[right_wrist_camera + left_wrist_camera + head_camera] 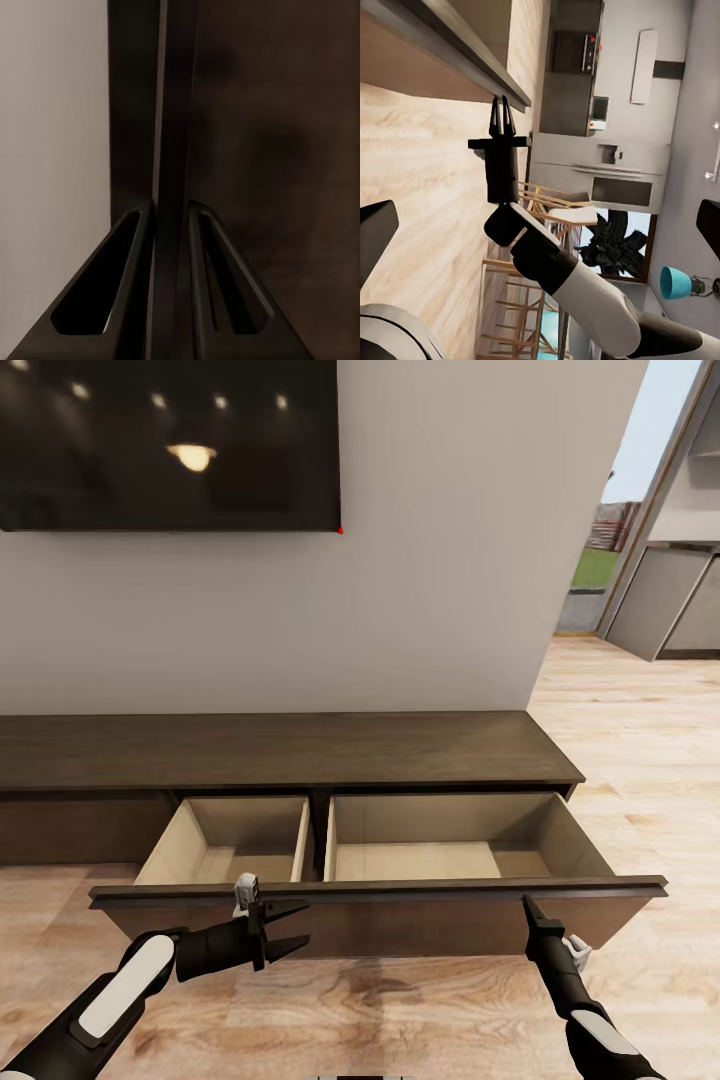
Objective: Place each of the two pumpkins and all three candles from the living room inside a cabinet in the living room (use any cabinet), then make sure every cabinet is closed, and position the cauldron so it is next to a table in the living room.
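The long, low dark brown wooden cabinet [300, 750] spans the middle of the head view with its wide drawer [400, 905] pulled out, showing two pale light-wood compartments. Nearest, at lower left, the left gripper [292, 930] hangs in front of the drawer's dark front panel, jaws spread and grasping nothing. At lower right, the right gripper [527, 903] reaches the front panel's top lip; in the right wrist view its fingers [139, 247] sit on either side of that thin dark edge, clenched on it. Beyond, a black wall-mounted television screen [165, 445] fills the upper left.
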Controlling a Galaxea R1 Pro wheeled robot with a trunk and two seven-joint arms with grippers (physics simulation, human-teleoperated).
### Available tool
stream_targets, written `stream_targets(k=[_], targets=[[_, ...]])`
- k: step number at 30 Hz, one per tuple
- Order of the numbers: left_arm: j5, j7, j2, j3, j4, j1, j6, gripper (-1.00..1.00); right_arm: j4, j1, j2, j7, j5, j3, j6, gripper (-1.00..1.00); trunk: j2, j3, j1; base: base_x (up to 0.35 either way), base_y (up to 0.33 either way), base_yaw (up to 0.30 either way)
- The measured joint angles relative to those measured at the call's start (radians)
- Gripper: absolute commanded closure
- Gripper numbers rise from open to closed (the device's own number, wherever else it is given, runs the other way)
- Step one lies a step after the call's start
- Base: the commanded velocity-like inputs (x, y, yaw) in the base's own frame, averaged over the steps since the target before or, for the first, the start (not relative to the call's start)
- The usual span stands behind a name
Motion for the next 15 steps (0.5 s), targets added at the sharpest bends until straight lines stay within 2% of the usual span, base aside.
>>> stream_targets(k=[1,2,15], targets=[[0.000,0.000,0.000,0.000,0.000,0.000,0.000,-1.00,0.000,0.000,0.000,0.000,0.000,-0.001,0.001,-1.00,0.000,0.000,0.000,0.000,0.000,0.000],[0.000,0.000,0.000,0.000,0.000,0.000,0.000,-1.00,-0.003,0.024,0.000,0.021,0.006,0.013,0.003,-1.00,0.000,0.000,0.000,0.000,0.000,0.000],[0.000,0.000,0.000,0.000,0.000,0.000,0.000,-1.00,-0.003,0.025,-0.001,0.022,0.007,0.014,0.008,-1.00,0.000,0.000,0.000,-0.014,0.000,0.000]])
